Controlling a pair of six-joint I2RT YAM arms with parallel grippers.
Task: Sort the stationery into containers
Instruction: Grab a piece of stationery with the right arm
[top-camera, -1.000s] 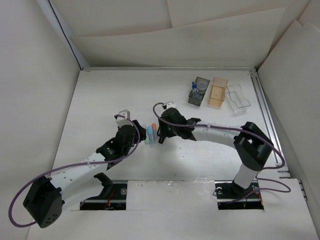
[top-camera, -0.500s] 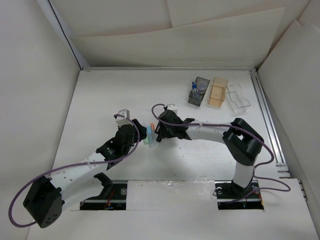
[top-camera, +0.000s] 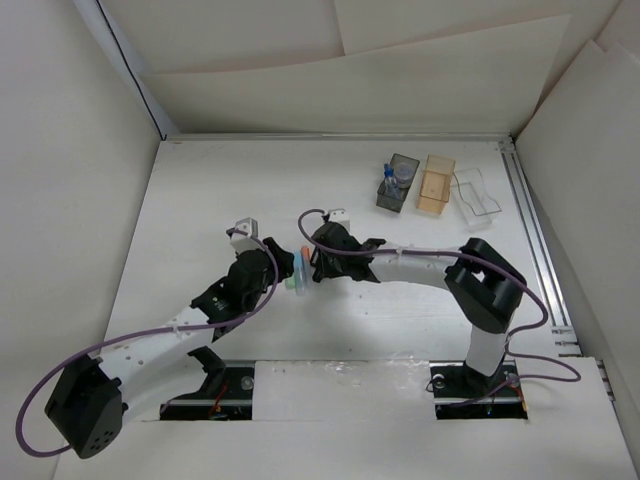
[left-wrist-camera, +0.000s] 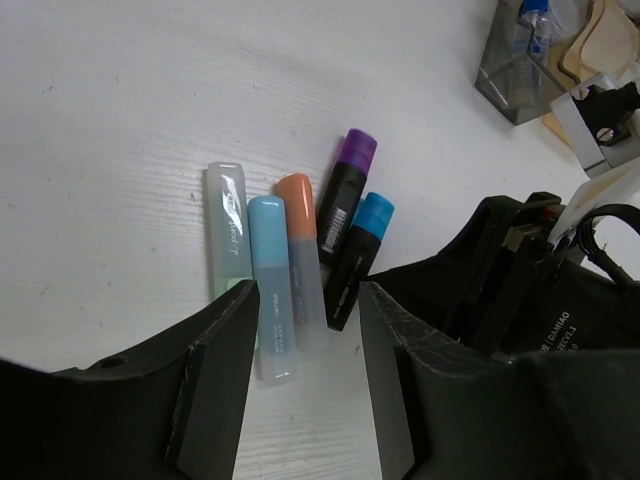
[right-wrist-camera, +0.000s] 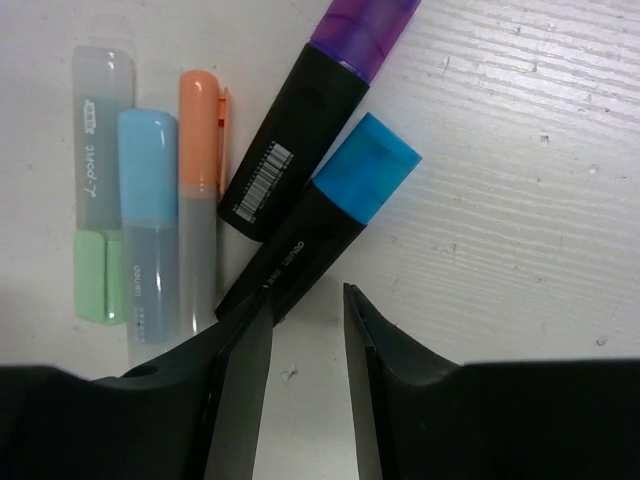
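Five markers in a row on the table (top-camera: 200, 200), between the two grippers: green marker (left-wrist-camera: 228, 235), light-blue marker (left-wrist-camera: 272, 290), orange marker (left-wrist-camera: 300, 250), then purple marker (left-wrist-camera: 342, 195) and blue marker (left-wrist-camera: 358, 255), these last two black-bodied with coloured caps. First three parallel and touching. Last two touching each other, angled a little off the rest.

Left gripper (left-wrist-camera: 305, 370): released, fingers part open, near ends of the light-blue and orange markers in the gap, nothing grasped.

Right gripper (right-wrist-camera: 305, 380): released too, with a narrower gap, low over the blue marker's tail end, which is partly hidden under one finger.

Three bins side by side at the far right of the table, well apart from the markers: grey bin (top-camera: 400, 184), tan bin (top-camera: 435, 185), clear bin (top-camera: 476, 194). Bottle (top-camera: 388, 186) upright inside the grey bin.
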